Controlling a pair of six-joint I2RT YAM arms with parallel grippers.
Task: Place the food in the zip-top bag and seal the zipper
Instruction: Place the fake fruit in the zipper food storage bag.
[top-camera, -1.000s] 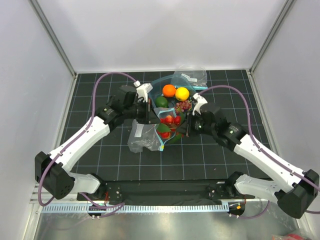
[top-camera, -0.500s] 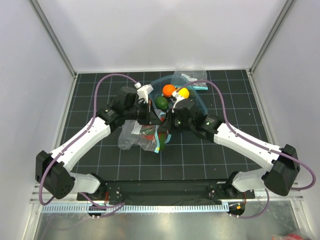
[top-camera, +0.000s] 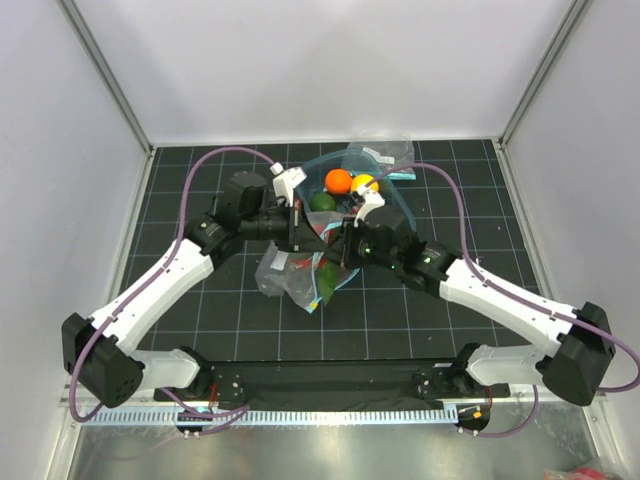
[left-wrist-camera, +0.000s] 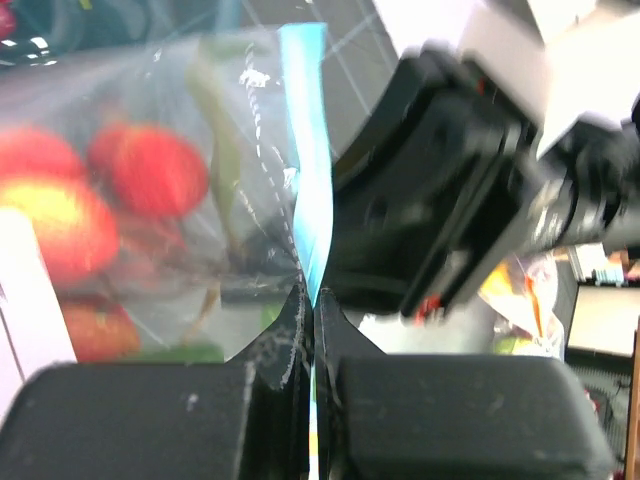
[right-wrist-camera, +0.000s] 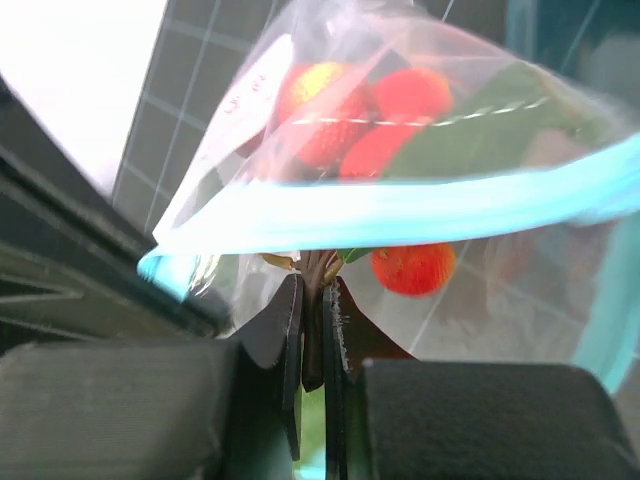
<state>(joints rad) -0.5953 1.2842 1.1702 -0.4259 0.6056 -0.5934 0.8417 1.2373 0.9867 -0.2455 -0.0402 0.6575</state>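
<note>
The zip-top bag (top-camera: 285, 280) hangs and slumps between both grippers, with red strawberries (left-wrist-camera: 150, 165) inside it. My left gripper (top-camera: 300, 228) (left-wrist-camera: 311, 305) is shut on the teal zipper (left-wrist-camera: 308, 200) at one end of the mouth. My right gripper (top-camera: 340, 243) (right-wrist-camera: 318, 295) is shut on a dark brown stem with green leaves, just under the zipper (right-wrist-camera: 400, 205). A strawberry (right-wrist-camera: 413, 268) hangs beside that stem. More strawberries (right-wrist-camera: 320, 110) show through the plastic above. An orange (top-camera: 338, 181), a lemon (top-camera: 366, 184) and a lime (top-camera: 322, 202) lie behind the grippers.
The loose fruit sits in a teal translucent tub (top-camera: 403, 208) behind my right wrist. A smaller clear bag (top-camera: 385, 152) lies at the back by the wall. The two wrists are very close together over the black grid mat (top-camera: 200, 310).
My right arm swung left from beside the tub to the bag's mouth. The bag stayed about where it was, and the strawberries are now mostly hidden from above.
</note>
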